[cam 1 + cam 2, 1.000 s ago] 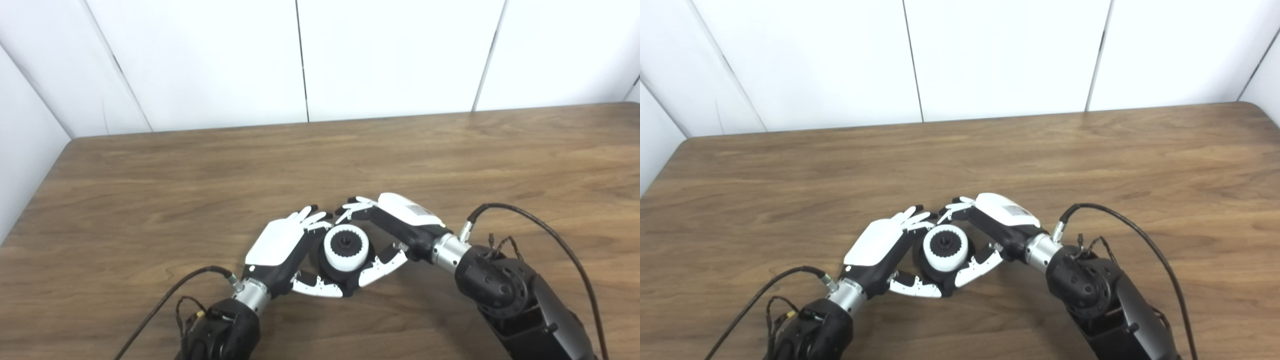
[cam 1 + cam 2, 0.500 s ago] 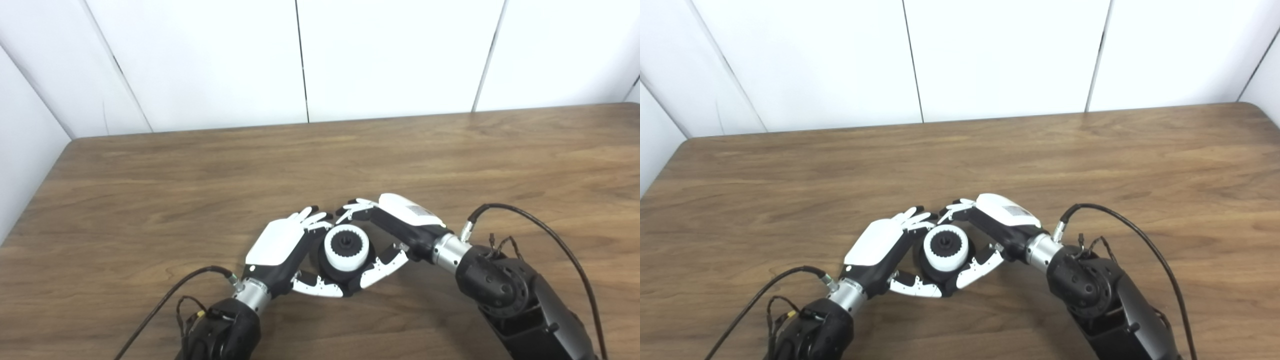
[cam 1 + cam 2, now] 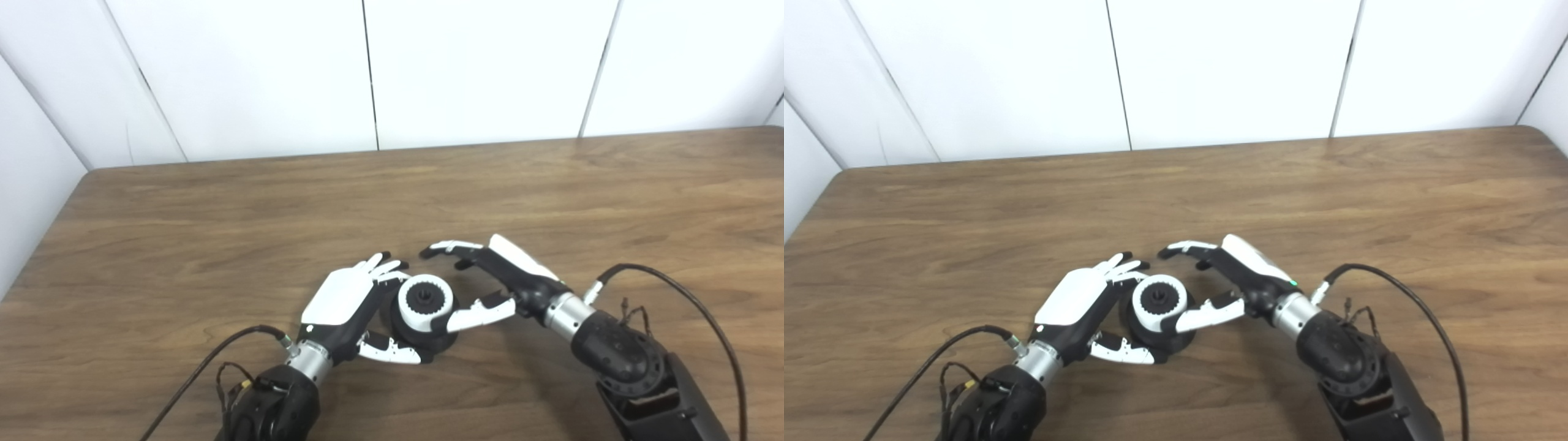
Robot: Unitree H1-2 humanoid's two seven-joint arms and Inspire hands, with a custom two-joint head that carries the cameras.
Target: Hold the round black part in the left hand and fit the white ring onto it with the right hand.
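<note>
The white ring (image 3: pixel 424 301) sits on top of the round black part (image 3: pixel 436 343), near the table's front middle. My left hand (image 3: pixel 346 300) is shut on the black part from the left, fingers behind it and thumb in front. My right hand (image 3: pixel 490 278) stands open just right of the ring. Its fingers (image 3: pixel 447 246) reach out level behind the ring, clear of it. Its thumb (image 3: pixel 1206 315) lies against the ring's front right side. The lower part of the black piece shows between the two thumbs.
The brown wooden table (image 3: pixel 245 202) reaches back to white wall panels (image 3: pixel 478 67). Its left edge (image 3: pixel 43 245) runs diagonally. Black cables (image 3: pixel 674 275) loop off the right wrist and the left wrist (image 3: pixel 208 361).
My right hand has opened and drawn back to the right, its fingers lifting off the ring. The ring stays on the black part. The left hand has not moved.
</note>
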